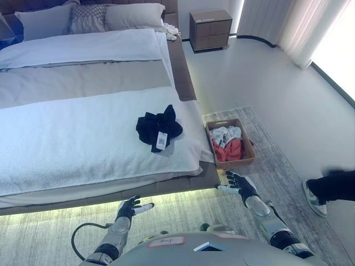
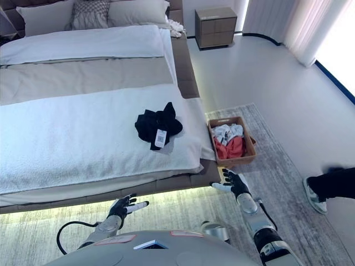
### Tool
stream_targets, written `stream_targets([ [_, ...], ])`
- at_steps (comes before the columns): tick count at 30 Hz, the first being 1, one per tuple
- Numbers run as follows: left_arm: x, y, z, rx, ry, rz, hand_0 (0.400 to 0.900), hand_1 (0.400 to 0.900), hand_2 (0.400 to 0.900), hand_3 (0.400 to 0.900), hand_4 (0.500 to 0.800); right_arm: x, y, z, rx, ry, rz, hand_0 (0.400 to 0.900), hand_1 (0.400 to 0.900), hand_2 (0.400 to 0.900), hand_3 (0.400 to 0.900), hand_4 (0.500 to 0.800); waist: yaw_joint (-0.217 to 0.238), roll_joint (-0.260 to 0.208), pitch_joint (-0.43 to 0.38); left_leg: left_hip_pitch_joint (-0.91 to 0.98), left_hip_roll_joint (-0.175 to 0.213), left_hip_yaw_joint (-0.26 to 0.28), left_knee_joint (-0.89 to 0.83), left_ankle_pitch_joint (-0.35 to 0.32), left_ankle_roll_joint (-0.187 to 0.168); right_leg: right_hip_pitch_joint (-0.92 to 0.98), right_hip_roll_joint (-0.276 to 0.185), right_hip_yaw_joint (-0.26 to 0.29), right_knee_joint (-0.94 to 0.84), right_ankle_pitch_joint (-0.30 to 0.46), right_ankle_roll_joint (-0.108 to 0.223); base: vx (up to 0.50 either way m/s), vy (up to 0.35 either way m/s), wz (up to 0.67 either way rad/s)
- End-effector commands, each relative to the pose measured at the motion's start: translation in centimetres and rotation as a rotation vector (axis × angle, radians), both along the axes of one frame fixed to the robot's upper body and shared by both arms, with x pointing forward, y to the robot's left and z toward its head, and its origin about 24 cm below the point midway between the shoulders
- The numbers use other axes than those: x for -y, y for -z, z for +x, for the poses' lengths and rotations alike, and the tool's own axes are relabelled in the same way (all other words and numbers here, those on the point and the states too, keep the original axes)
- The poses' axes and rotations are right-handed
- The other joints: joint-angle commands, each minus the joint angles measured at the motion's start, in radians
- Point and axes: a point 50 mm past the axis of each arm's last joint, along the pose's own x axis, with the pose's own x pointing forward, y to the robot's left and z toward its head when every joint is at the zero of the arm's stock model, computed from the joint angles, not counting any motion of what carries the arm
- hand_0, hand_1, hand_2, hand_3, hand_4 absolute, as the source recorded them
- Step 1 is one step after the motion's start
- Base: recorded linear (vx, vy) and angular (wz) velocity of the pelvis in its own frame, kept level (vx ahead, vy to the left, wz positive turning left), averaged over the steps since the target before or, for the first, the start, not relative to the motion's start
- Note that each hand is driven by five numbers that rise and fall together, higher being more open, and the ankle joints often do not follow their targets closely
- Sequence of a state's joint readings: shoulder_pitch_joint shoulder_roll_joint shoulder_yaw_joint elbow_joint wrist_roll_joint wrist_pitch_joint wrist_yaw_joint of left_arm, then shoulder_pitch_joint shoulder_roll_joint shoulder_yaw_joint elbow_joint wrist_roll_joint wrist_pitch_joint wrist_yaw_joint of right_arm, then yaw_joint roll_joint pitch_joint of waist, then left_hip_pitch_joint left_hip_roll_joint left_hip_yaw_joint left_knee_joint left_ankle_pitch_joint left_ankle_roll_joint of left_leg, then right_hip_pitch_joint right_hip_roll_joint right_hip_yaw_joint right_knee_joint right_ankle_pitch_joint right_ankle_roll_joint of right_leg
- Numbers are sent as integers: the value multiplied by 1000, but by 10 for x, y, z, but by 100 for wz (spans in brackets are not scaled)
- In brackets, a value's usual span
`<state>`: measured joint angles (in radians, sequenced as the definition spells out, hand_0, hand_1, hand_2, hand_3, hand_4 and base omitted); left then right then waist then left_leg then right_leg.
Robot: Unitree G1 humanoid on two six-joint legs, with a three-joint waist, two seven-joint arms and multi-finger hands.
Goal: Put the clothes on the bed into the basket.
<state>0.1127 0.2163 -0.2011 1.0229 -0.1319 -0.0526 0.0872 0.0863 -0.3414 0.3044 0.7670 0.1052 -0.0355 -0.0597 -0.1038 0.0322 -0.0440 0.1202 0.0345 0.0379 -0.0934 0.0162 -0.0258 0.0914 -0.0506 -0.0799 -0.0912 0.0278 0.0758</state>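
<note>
Hands, left (image 1: 131,208) and right (image 1: 237,183), open and empty, we should close well around the dark garment (image 1: 158,128) before swinging toward the basket (image 1: 248,158).

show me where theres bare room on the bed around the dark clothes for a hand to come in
The white blanket lies bare left of and in front of the dark garment. Its right side is tight against the bed edge. The basket already holds clothes.
</note>
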Motion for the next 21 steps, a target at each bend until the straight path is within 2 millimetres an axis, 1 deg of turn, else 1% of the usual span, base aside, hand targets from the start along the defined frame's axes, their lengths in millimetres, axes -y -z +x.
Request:
stream_targets([
  [1,-17,-14,35,117,31,75,900,900,900,900,800,9,-15,24,137,22,-34,900,900,900,900,800,29,-66,-45,-32,-42,-48,6,-64,9,-34,-21,31,5,-6,25,0,0,0],
  [13,-18,-13,32,114,11,65,900,900,900,900,800,13,-17,24,141,17,-46,900,900,900,900,800,31,-59,-40,-25,-38,-55,6,-67,5,-24,-16,21,8,-23,18,10,-15,1],
  [21,-23,-13,31,114,-41,78,900,900,900,900,800,22,-27,33,194,29,-82,900,900,900,900,800,40,-62,-18,-25,-12,-67,6,-55,-10,-29,7,17,22,-44,0,19,-89,6],
])
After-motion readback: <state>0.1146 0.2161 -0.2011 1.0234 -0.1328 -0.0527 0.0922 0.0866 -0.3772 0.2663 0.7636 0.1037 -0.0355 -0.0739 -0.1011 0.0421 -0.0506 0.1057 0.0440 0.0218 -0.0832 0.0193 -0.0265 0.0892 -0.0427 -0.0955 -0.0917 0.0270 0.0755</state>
